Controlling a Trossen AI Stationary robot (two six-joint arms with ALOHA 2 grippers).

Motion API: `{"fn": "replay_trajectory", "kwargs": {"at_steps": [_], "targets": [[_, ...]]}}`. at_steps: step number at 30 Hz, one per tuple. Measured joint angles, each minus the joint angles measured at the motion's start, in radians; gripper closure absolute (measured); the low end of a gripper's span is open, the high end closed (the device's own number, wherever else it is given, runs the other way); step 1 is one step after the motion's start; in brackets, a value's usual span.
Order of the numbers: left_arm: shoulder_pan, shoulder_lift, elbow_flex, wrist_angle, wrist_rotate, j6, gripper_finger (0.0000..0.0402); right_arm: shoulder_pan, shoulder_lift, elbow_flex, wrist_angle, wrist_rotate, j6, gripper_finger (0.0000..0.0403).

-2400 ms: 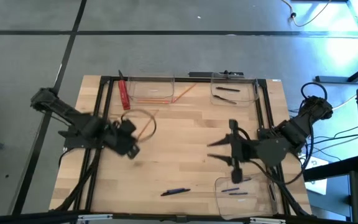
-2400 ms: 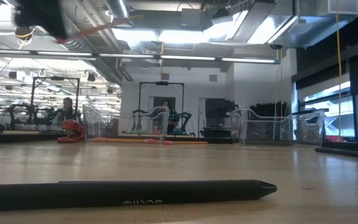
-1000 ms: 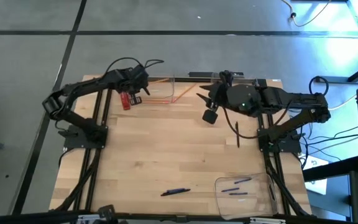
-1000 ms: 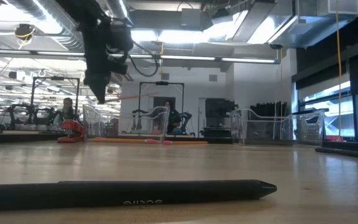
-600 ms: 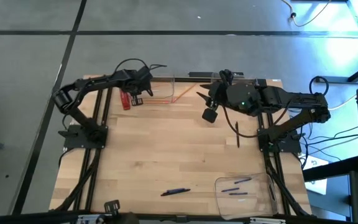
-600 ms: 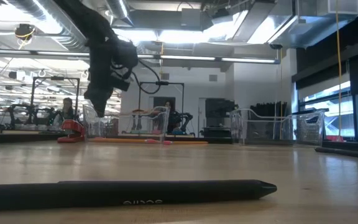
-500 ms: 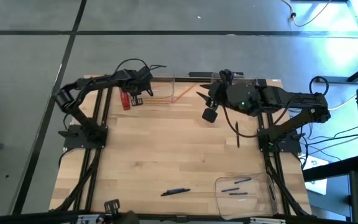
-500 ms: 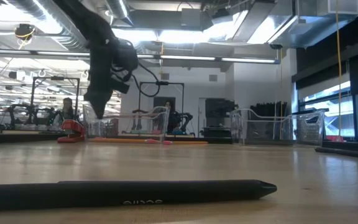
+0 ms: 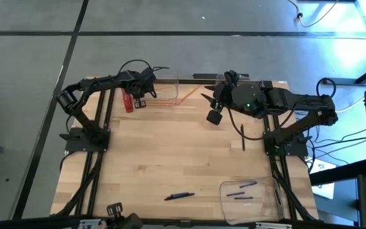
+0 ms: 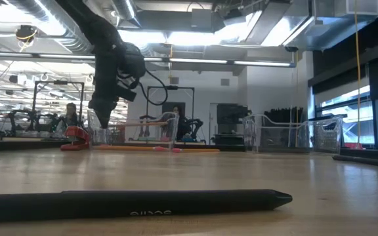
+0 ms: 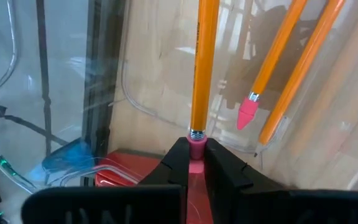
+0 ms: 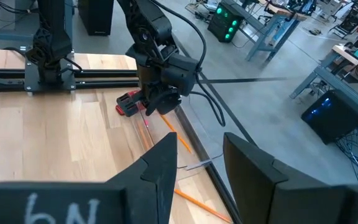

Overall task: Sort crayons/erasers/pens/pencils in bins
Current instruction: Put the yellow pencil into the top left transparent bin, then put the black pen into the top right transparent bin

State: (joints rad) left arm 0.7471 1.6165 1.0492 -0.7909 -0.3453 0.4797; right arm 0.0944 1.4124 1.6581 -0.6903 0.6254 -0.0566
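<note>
Evidently the left pincer point(image 11: 191, 163) is at the far-left bin point(image 9: 164, 86), where its narrow fingers pinch the pink eraser end of an orange pencil point(image 11: 202, 68); gripping at the very end lets the shaft reach forward over the clear wall so it can be laid inside rather than dropped across the rim. In the left wrist view the pencil's long axis runs straight out from the fingertips, eraser toward the pincer and tip pointing away into the tray, roughly parallel to two other pencils point(image 11: 277, 59) already lying in there, one with its pink eraser showing. The grip looks to be just beginning to loosen, though the eraser is still caught between the fingers, so I judge this as the moment of release. A flat red bar point(image 9: 127, 100) lies on the bench point(image 9: 170, 152) just beside that bin, under the pincer. The right pincer point(image 12: 197, 163) hangs near the far edge between the two far bins, fingers partly open with nothing between them, apparently waiting. One dark pen point(image 9: 179, 196) lies loose on the bench near the front edge, long axis nearly along that edge, close to the near-right bin point(image 9: 224, 189), which holds a few pens; it probably comes next.
</note>
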Motion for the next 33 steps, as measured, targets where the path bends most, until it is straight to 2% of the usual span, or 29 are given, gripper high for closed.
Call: {"fn": "replay_trajectory", "kwargs": {"at_steps": [9,19,23,27,33], "targets": [[0.000,0.000,0.000,0.023,-0.001,-0.001,0.0360,0.000,0.000,0.000,0.000,0.000,0.002,0.0271],[-0.001,0.000,0.000,0.031,-0.008,-0.002,0.0318,0.000,0.000,0.000,0.000,0.000,0.003,0.0271],[-0.001,-0.004,0.000,0.031,-0.007,-0.065,0.0318,0.000,0.000,0.000,0.000,0.000,0.003,0.0271],[-0.004,-0.045,-0.001,0.032,0.015,-0.115,0.0321,0.000,0.000,0.000,0.000,0.000,0.003,0.0271],[-0.032,-0.185,-0.001,0.024,0.082,-0.261,0.0321,0.000,0.000,0.000,-0.006,0.001,0.002,0.0271]]}}
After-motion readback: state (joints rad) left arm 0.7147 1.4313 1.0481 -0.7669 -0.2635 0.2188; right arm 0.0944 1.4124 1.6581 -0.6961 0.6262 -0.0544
